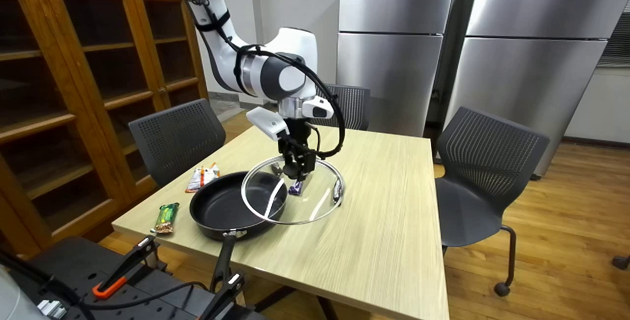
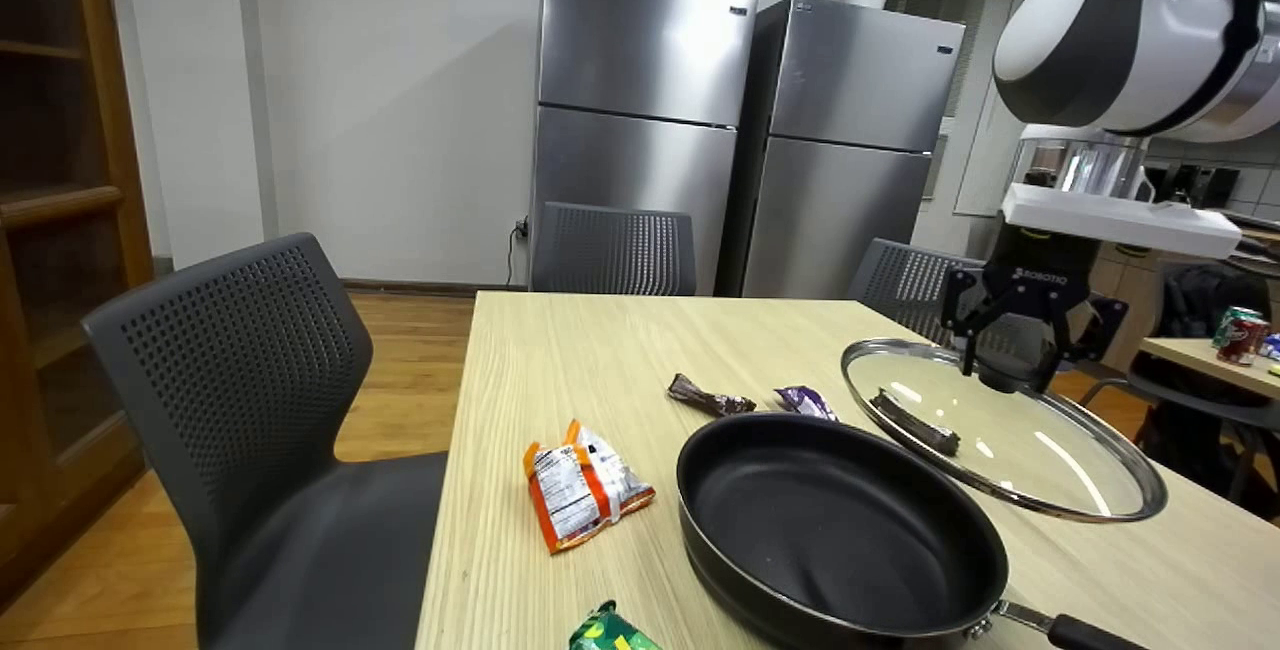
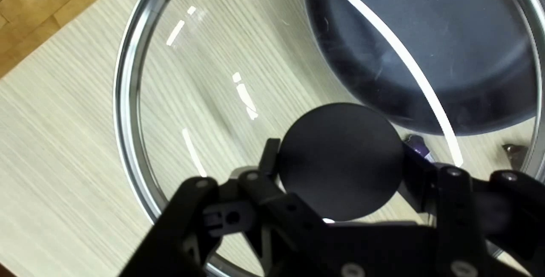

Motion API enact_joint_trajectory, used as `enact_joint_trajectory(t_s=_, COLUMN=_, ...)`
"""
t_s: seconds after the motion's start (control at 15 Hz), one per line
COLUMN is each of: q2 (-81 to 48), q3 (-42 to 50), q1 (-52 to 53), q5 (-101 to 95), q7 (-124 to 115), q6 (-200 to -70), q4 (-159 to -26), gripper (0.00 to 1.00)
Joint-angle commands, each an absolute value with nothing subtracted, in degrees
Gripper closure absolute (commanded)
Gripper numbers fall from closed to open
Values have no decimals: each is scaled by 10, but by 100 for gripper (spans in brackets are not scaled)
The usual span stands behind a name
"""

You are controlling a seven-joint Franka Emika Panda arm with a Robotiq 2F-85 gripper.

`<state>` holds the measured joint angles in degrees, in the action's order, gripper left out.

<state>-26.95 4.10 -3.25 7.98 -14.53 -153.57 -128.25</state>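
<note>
The lid [image 2: 1020, 445] perhaps overhangs the pan [image 2: 840, 530], which sits beside packets [image 2: 588, 492] on the table [image 2: 570, 355].

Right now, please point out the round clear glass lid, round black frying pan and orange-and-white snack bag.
Glass lid [image 3: 340, 162], wrist view: on its black knob.
Frying pan [image 2: 840, 525], in an exterior view: on its inner base.
Snack bag [image 2: 577, 490], in an exterior view: on its white panel.
</note>
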Motion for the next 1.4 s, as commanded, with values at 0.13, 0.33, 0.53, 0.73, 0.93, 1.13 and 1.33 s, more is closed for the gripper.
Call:
enact_joint_trajectory(t_s=0.13, q2=-238, q3=42, q1=-81, q5=123, q7=-112, q6=-1529, q4=-1295, gripper=62)
enact_joint_trajectory(t_s=0.33, q2=-242, q3=48, q1=-101, q5=138, q7=-106, q6=-1524, q4=-1292, gripper=62)
enact_joint_trajectory(t_s=0.53, q2=-251, q3=56, q1=-116, q5=148, q7=-108, q6=-1519, q4=-1282, gripper=62)
enact_joint_trajectory(t_s=0.73, q2=-261, q3=67, q1=-124, q5=157, q7=-121, q6=-1517, q4=-1273, gripper=62)
enact_joint_trajectory(t_s=0.93, q2=-277, q3=77, q1=-132, q5=167, q7=-131, q6=-1515, q4=-1256, gripper=62)
enact_joint_trajectory(t_s=1.13, q2=-298, q3=87, q1=-136, q5=174, q7=-141, q6=-1504, q4=-1233, gripper=62)
enact_joint_trajectory(t_s=1.33, q2=-329, q3=93, q1=-147, q5=184, q7=-151, q6=-1490, q4=-1198, gripper=62)
